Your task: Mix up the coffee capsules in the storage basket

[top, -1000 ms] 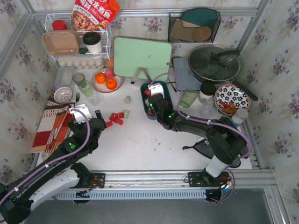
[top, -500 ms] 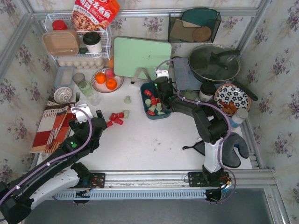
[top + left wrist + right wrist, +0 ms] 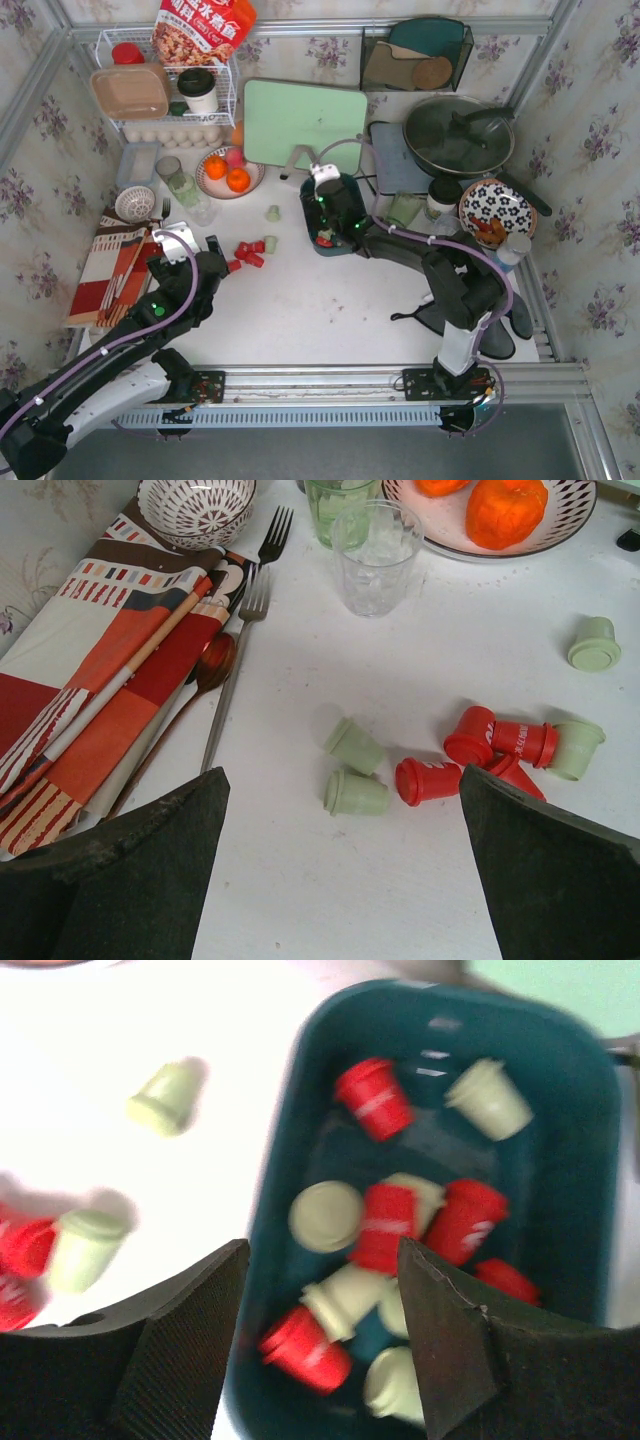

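glossy plastic basket [image 3: 575,1140] w/ matt capsules [image 3: 380,1225], cloth mat [image 3: 90,680]

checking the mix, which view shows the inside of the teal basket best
Right wrist view: it looks straight down into the dark teal rectangular plastic basket, red and pale green cup-shaped capsules jumbled inside, slightly blurred. The top view shows it small, partly under the right arm. The left wrist view misses it.

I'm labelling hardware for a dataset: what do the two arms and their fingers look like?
The left arm and right arm are black, with white lower links, lilac cables and a green light each. Their fingers are dark and blocky with finely textured faces.
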Controlling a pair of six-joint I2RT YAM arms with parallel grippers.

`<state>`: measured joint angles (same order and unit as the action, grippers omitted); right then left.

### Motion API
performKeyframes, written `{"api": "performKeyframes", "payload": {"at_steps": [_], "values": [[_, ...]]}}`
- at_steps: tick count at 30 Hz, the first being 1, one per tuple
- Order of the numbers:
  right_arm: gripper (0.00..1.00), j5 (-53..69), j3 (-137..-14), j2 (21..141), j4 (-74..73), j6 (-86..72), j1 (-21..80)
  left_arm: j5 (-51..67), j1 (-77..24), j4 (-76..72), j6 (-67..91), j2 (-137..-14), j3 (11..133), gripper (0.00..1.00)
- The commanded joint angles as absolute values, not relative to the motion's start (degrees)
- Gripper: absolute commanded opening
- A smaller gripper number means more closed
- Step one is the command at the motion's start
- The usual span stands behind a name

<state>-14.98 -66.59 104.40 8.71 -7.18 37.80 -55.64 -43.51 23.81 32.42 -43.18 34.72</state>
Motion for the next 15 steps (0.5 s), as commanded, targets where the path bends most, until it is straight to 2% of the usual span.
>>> {"api": "performKeyframes", "payload": {"at_steps": [1, 9, 15], "values": [[0.66, -12.8, -65.1, 102.9, 10.8, -9.9, 42.3, -56.6, -43.5, 22.8, 32.6, -43.2, 35.1, 1.0], [0.57, -14.8, -67.9, 107.7, 12.7, -18.7, 50.3, -56.8, -43.5, 22.8, 32.5, -43.4, 35.2, 1.0], [0.54, -15.4, -72.7, 115.1, 10.6, -21.3, 51.5, -56.6, -43.5, 22.9, 32.5, -43.1, 35.2, 1.0]]}}
